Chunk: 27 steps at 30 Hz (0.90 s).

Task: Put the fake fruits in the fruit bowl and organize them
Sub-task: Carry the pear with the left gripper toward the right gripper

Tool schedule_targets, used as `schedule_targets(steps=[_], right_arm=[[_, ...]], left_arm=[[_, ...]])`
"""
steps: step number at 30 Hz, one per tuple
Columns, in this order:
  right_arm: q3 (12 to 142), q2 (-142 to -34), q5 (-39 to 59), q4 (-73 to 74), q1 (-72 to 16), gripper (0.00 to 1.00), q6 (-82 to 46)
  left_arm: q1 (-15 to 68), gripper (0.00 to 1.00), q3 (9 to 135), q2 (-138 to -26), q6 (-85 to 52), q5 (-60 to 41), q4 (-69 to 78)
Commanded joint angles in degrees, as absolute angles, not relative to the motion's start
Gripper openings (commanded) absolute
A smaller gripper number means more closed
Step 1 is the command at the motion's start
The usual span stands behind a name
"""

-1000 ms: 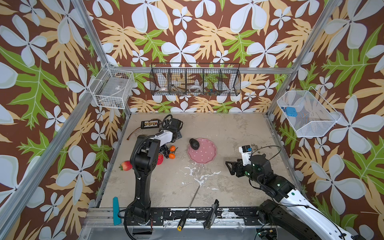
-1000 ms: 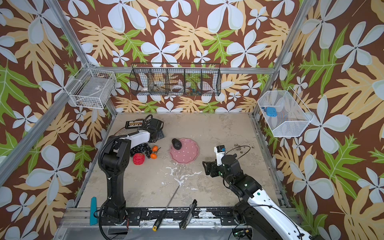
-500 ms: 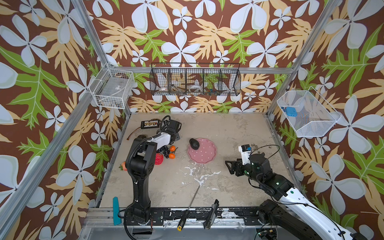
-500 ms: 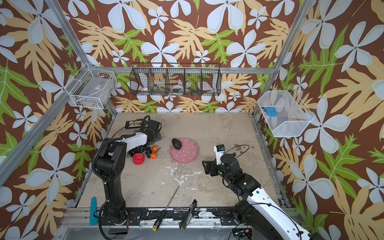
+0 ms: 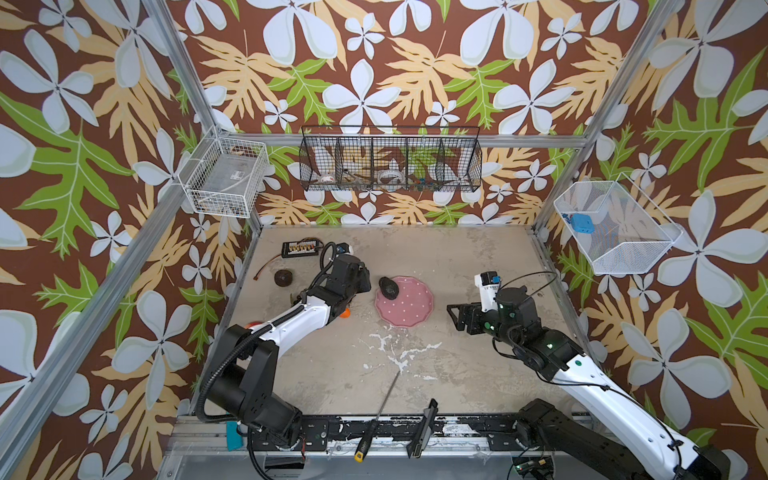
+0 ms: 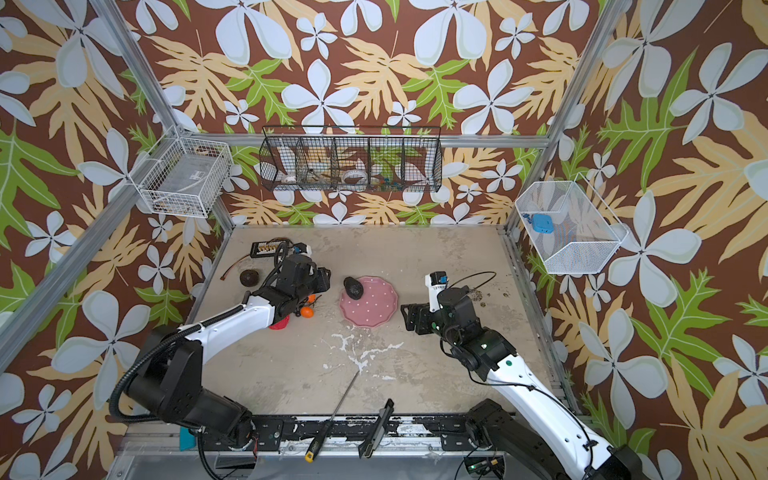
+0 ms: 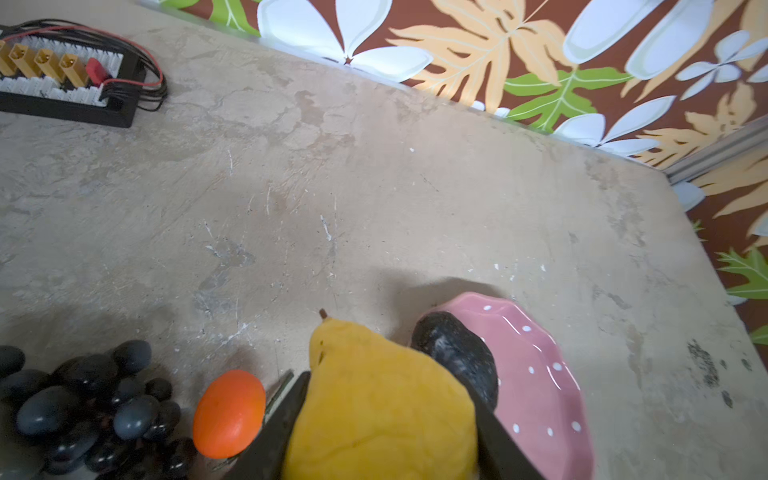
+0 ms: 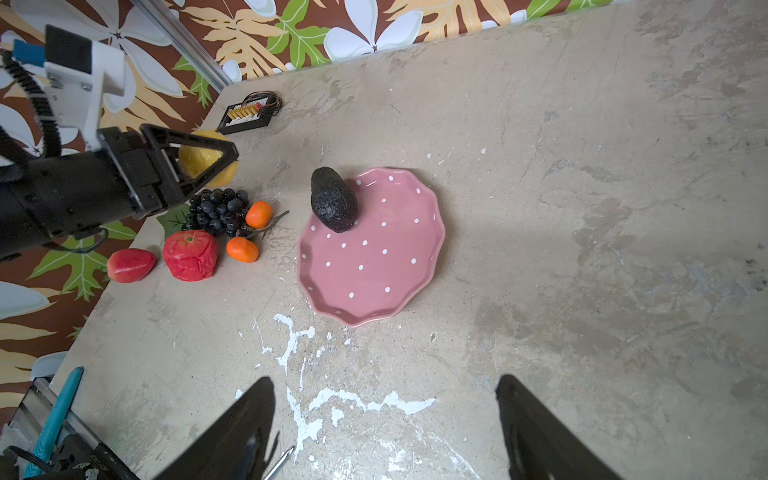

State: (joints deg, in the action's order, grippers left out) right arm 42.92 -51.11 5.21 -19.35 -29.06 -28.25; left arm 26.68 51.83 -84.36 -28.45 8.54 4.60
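The fruit bowl (image 5: 411, 311) lay between your arms. Near one side of it, your right gripper (image 8: 384, 382) hung wide and empty. Just beside the opposite rim, your left gripper (image 7: 386, 386) clenched the yellow fruit (image 7: 365, 419), its long axis along the fingers, stem foremost, the bowl off to one side. The avocado (image 8: 333, 199) straddled that rim.

The left arm (image 5: 299, 316) hides the yellow fruit (image 7: 374, 395) and most of the grape bunch (image 8: 218, 210) in both top views.
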Motion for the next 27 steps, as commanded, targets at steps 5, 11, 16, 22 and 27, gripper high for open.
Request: schedule_targets(steps=[5, 11, 16, 22, 27], right_arm=[[45.0, -52.4, 8.4, -19.3, -28.7, 0.83, -29.4], [42.7, -49.9, 8.5, -16.4, -28.7, 0.82, -32.1], [42.2, -48.5, 11.0, -15.7, -28.8, 0.82, -33.7], [38.1, -47.2, 14.7, -11.3, -28.9, 0.77, -36.8], [37.7, -48.5, 18.3, -7.4, -31.5, 0.74, -39.6]], left_arm=[[33.9, 0.5, 40.9, -74.2, -28.2, 3.5, 18.1], [40.5, 0.48, 32.6, -73.0, -24.5, -3.7, 31.1], [42.2, 0.48, 24.6, -71.1, -21.5, -11.0, 44.8], [43.9, 0.47, 21.7, -71.7, -18.4, -17.8, 51.5], [45.4, 0.47, 18.0, -72.2, -16.3, -20.4, 60.0]])
